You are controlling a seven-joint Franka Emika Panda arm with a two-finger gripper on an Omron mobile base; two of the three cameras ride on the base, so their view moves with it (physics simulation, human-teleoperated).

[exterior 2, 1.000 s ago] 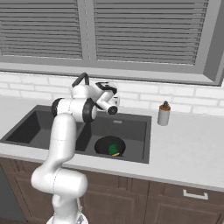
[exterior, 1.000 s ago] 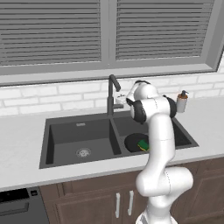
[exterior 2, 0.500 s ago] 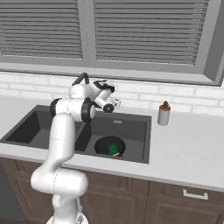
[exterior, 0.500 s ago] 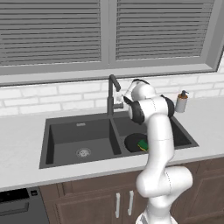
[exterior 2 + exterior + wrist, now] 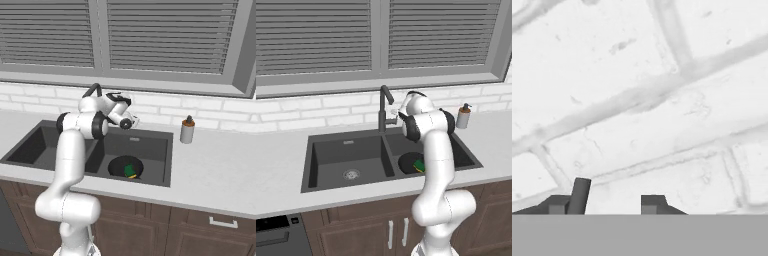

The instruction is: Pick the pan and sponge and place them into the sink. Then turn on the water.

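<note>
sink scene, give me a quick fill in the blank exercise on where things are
1. The pan lies in the ____ basin of the sink.
2. The sponge rests on the ____.
3. The soap bottle stands on the ____ beside the sink.
4. The gripper is beside the ____.

Missing words: right; pan; counter; faucet

Home kitchen, rendered; shown by dark double sink [image 5: 346, 150] w/ tall faucet [image 5: 384, 107] set in pale counter [image 5: 281, 145]; white brick wall [image 5: 40, 97], window blinds [image 5: 316, 35], wood cabinets [image 5: 200, 225] below.
</note>
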